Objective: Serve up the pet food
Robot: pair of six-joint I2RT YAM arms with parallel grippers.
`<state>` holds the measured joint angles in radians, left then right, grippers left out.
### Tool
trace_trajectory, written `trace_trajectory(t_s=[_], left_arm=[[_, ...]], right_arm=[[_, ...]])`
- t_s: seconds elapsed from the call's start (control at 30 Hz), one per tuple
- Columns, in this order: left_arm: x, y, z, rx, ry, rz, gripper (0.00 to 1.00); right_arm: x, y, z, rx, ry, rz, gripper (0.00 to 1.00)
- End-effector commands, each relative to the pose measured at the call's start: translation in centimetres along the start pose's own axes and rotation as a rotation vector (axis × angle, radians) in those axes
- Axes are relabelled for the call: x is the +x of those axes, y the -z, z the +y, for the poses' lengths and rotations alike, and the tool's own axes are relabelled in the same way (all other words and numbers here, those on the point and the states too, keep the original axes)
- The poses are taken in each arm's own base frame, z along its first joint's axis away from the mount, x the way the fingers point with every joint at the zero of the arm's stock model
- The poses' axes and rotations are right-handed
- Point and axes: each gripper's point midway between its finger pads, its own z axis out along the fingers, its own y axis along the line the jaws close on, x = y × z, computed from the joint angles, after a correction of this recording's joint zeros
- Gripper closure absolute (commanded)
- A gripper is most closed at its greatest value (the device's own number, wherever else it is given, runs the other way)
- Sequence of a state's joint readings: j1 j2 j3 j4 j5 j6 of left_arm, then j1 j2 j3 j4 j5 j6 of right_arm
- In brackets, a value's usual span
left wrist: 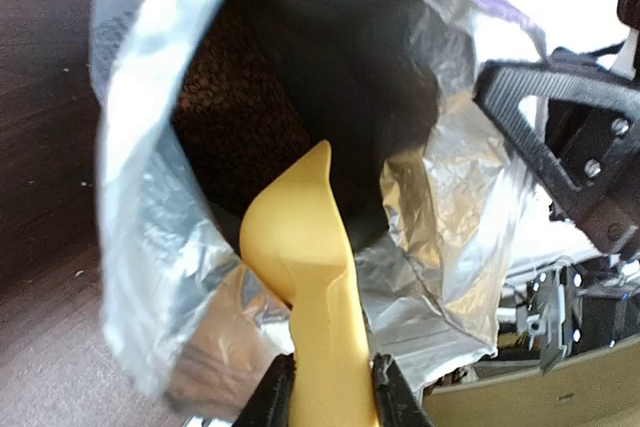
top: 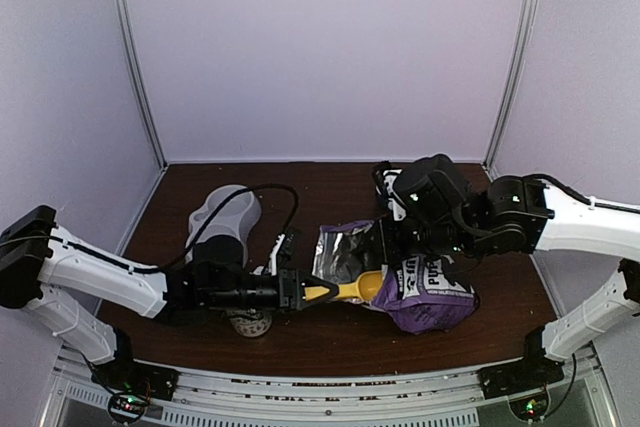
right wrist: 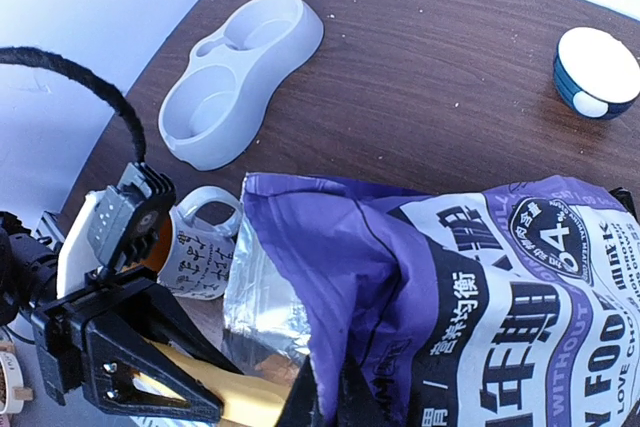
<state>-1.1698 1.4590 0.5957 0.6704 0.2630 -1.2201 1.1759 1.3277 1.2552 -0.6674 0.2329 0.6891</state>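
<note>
Fingers (left wrist: 268, 399) of the left gripper (top: 305, 291) pinch the handle of a yellow scoop (top: 355, 289), one black tip on each side of it, low in the middle of the overhead frame. Up and to the left of that gripper a grey double dish (top: 222, 212) lies on the brown table (top: 330, 197). Just under the gripper a patterned mug (right wrist: 200, 247) stands upright, half hidden from above.

Moving right, the scoop's pointed bowl reaches into the foil-lined mouth of the purple bag (top: 430, 299), which lies on its side with the opening turned to the left. The pet food (left wrist: 225, 97) sits inside as a dark brown granular mass in the upper left of the opening, beyond the scoop's tip; the scoop itself looks bare.

At the right edge of the mouth the right gripper (top: 390, 239) has its fingers pressed together, seemingly on the bag's rim. In that wrist view's upper right, a small blue and white bowl (right wrist: 597, 67) stands well apart.
</note>
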Motion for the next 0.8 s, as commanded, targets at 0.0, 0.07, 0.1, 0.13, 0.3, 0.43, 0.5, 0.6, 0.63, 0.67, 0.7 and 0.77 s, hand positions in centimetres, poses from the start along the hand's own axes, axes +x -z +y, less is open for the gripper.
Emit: trace_trajectory(t_s=[0.0, 0.07, 0.1, 0.13, 0.3, 0.43, 0.5, 0.6, 0.63, 0.67, 0.7, 0.77], left_arm=[[-1.7, 2.2, -2.2, 0.084, 0.079, -0.107, 1.0], [-2.4, 3.1, -2.5, 0.101, 0.087, -0.139, 1.0], [-2.7, 3.6, -2.5, 0.106, 0.092, -0.155, 1.0], [-3.0, 4.2, -2.5, 0.106, 0.092, -0.17, 1.0], [-3.9, 6.4, -1.8, 0.065, 0.086, -0.209, 1.0], [-4.0, 7.9, -1.9, 0.083, 0.096, -0.223, 1.0], [-3.9, 8.2, -2.3, 0.096, 0.093, -0.213, 1.0], [-3.6, 8.5, -3.0, 0.129, 0.093, -0.197, 1.0], [-3.5, 8.7, -3.2, 0.145, 0.095, -0.196, 1.0], [-3.6, 9.0, -3.5, 0.164, 0.097, -0.198, 1.0], [-3.6, 9.3, -3.8, 0.183, 0.099, -0.201, 1.0], [-3.4, 9.7, -4.2, 0.202, 0.096, -0.195, 1.0]], right_arm=[[-2.2, 1.1, -1.2, 0.026, -0.051, -0.092, 1.0], [-2.2, 1.2, -1.4, 0.031, -0.053, -0.095, 1.0], [-2.2, 1.4, -1.5, 0.033, -0.053, -0.097, 1.0], [-2.2, 1.4, -1.6, 0.034, -0.055, -0.1, 1.0], [-2.2, 1.4, -1.9, 0.04, -0.061, -0.102, 1.0], [-2.4, 1.5, -1.9, 0.041, -0.063, -0.108, 1.0], [-2.6, 1.6, -2.0, 0.044, -0.063, -0.11, 1.0], [-2.8, 1.7, -2.1, 0.05, -0.063, -0.115, 1.0], [-2.9, 1.8, -2.2, 0.054, -0.064, -0.116, 1.0], [-3.0, 1.9, -2.3, 0.055, -0.065, -0.118, 1.0], [-3.0, 1.9, -2.3, 0.055, -0.066, -0.119, 1.0], [-3.0, 1.9, -2.4, 0.058, -0.068, -0.118, 1.0]])
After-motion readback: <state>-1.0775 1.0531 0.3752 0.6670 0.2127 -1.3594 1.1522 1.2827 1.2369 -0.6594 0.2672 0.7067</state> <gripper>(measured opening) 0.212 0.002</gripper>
